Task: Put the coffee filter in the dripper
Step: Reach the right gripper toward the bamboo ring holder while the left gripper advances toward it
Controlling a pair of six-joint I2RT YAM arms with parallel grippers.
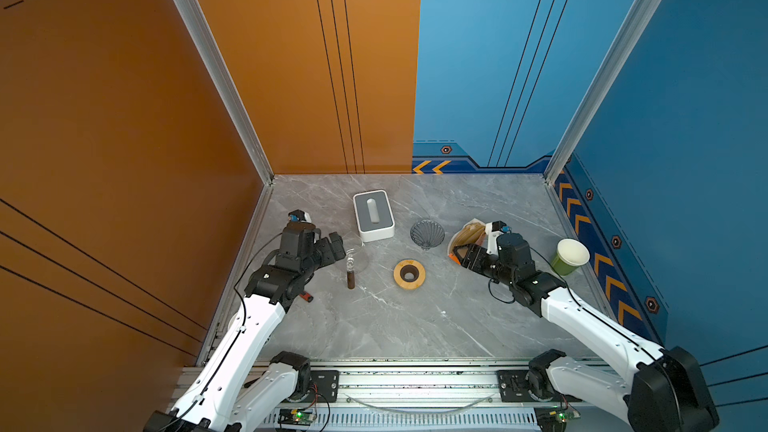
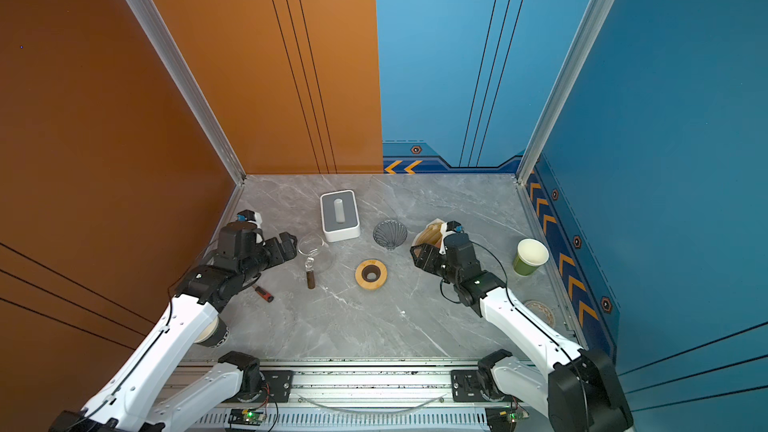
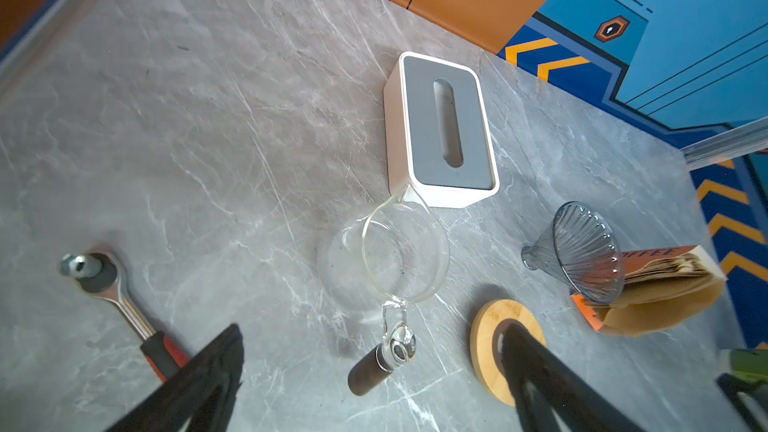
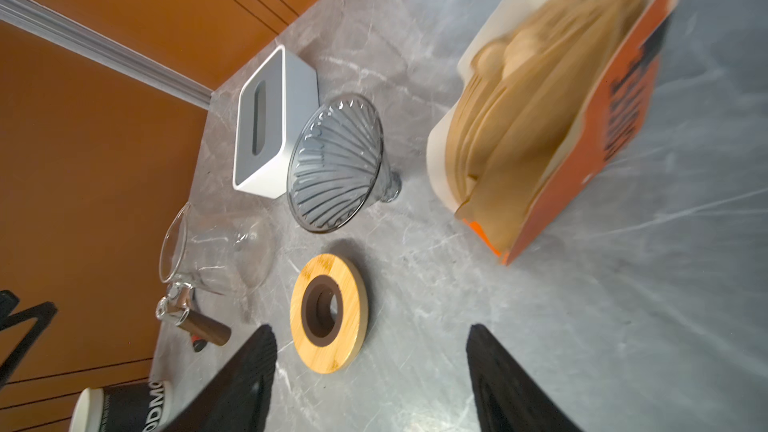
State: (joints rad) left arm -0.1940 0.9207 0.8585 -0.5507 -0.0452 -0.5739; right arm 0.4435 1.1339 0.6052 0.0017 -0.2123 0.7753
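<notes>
Coffee filter (image 4: 519,118): tan paper, folded flat, one of a stack packed on edge in an orange box (image 4: 615,126). The box lies on the tabletop (image 1: 374,326) just ahead of the right hand (image 4: 370,329), open side up. The stack's long axis runs along the box, away from that hand. Its broad curved edges jut from the box's open top. The right wrist view is blurred here, so single sheets cannot be told apart.

Right hand: fingers (image 4: 249,367) spread, nothing between them. In both top views the hand reaches the box's near corner; contact cannot be told.

Dripper (image 1: 427,233): upright on its small foot, mouth up, just beside the box on the side toward the left hand (image 3: 372,326). No filter in it.

Left hand: fingers spread wide, gripping nothing.

Glass jug (image 3: 399,251) with a brown handle stands just ahead of the left hand; the tabletop shows through it. Wooden ring (image 1: 409,274) lies flat between the two hands. Green cup (image 1: 569,257) stands on the outer side of the right hand, pale inside.

View notes: the left wrist view shows a ratchet wrench (image 3: 124,305) with its grip partly hidden; in both top views the left arm covers part of it. The right wrist view shows lettering on a black cup (image 4: 124,409).
</notes>
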